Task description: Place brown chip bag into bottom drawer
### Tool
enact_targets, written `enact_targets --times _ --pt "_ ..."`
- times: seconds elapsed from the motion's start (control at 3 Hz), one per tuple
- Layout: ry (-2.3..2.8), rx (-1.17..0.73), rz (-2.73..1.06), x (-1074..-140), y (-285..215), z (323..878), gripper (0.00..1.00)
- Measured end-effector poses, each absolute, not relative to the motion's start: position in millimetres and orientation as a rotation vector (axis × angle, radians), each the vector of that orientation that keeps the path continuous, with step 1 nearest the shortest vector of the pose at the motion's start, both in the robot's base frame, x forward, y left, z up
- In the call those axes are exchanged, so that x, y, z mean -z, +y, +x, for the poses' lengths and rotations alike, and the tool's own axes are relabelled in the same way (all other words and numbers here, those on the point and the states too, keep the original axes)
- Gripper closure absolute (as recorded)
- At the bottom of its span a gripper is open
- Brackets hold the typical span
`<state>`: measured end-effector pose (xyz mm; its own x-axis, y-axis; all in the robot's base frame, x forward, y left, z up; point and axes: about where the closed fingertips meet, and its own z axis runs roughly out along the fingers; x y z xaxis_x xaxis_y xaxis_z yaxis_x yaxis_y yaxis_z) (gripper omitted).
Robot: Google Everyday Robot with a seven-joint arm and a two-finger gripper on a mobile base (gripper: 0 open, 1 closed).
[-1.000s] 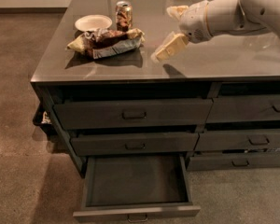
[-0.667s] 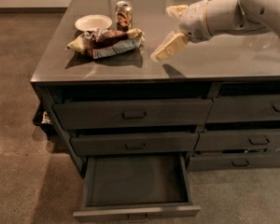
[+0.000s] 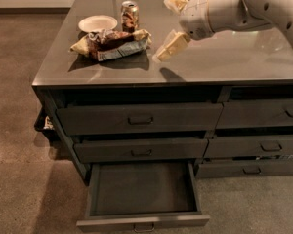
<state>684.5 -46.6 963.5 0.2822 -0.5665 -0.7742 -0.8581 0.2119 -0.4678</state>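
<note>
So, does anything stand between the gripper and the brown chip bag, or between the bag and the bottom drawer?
Nothing visible. The gripper, open, hovers right of the brown chip bag with bare tabletop between. The bowl and can sit behind the bag. The bottom drawer stands open, nothing seen inside.

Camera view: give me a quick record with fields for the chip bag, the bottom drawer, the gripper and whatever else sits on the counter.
chip bag: lying on the counter, not held
bottom drawer: pulled out, nothing visible inside
gripper: open, above the counter, image-right of the bag, apart from it
bowl: white, just behind the bag
can: upright, behind the bag, next to the bowl
task status: bag not yet picked up
</note>
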Motion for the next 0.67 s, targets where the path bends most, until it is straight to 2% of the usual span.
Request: enact_targets --times 0.67 --pt "1.317 -0.178 -1.589 -963.9 -15.1 721.8 0.00"
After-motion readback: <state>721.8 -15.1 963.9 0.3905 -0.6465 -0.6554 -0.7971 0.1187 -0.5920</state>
